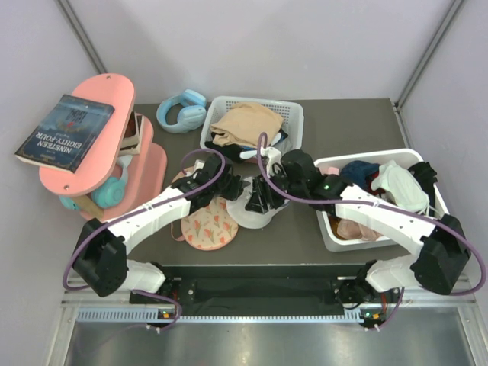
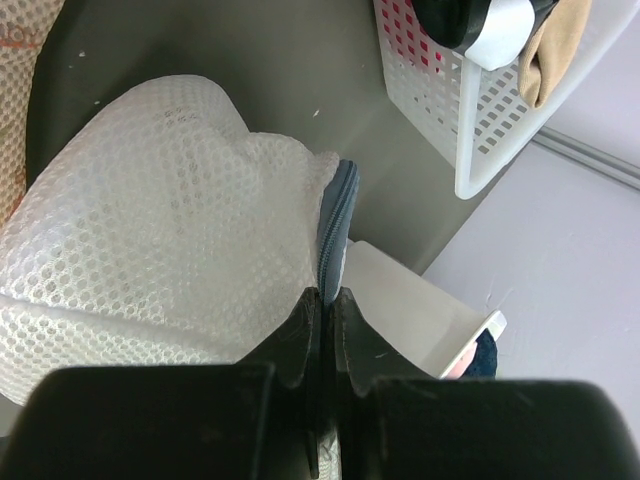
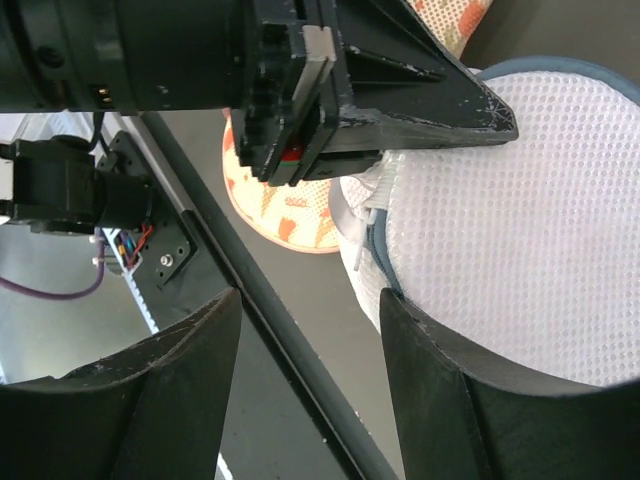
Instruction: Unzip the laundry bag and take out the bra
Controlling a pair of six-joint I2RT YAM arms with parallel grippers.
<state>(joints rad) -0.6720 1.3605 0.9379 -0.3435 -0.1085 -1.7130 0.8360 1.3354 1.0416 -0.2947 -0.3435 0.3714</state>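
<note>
On the dark counter [image 1: 351,122], the white mesh laundry bag [image 1: 255,215] sits at centre. A round floral pouch [image 1: 207,226] lies just left of it. The left gripper [image 2: 322,318] has its jaws clamped on the bag's grey zip rim [image 2: 338,215], which runs straight away from them. The right gripper [image 3: 310,300] hovers beside the bag, jaws apart.

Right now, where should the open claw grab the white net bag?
Probably the darker zip rim of the laundry bag, from the side away from the floral pouch, where the right gripper is open toward it. The rim is a firm raised edge; the mesh dome is soft and round.
</note>
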